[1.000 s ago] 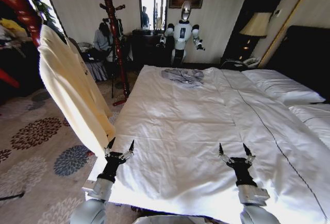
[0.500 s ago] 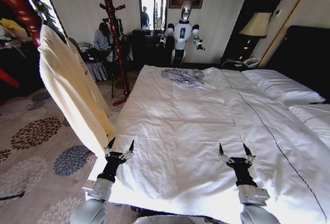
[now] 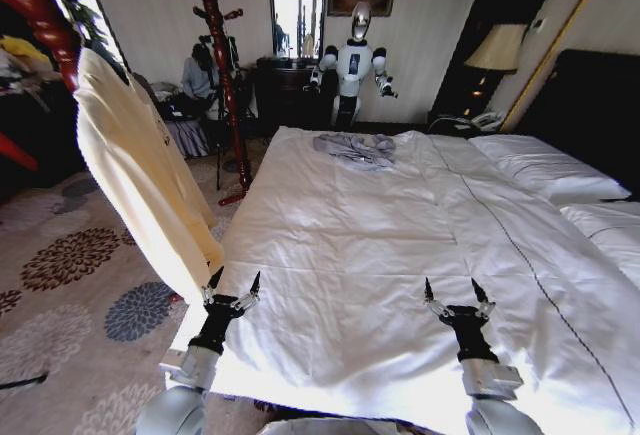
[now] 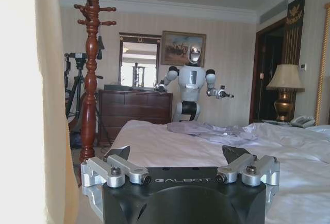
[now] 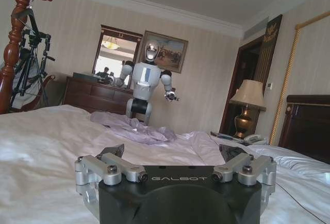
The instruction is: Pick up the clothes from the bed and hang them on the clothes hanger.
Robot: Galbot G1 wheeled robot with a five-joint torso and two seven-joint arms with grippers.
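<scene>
Over the near edge of the bed [image 3: 400,225], the left end effector [image 3: 232,281] and right end effector [image 3: 455,290] both hover with fingers spread, holding nothing. Left of the bed, the clothes [image 3: 140,175] hang from the clothes hanger [image 3: 108,58], whose shape is mostly hidden. A grey garment [image 3: 355,147] lies at the bed's far end.

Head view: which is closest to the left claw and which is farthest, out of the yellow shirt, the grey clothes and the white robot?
From the left claw, open over the bed's near corner:
1. Yellow shirt, hanging just beside it on the left.
2. Grey clothes, at the bed's far end.
3. White robot, beyond the bed by the far wall.
</scene>
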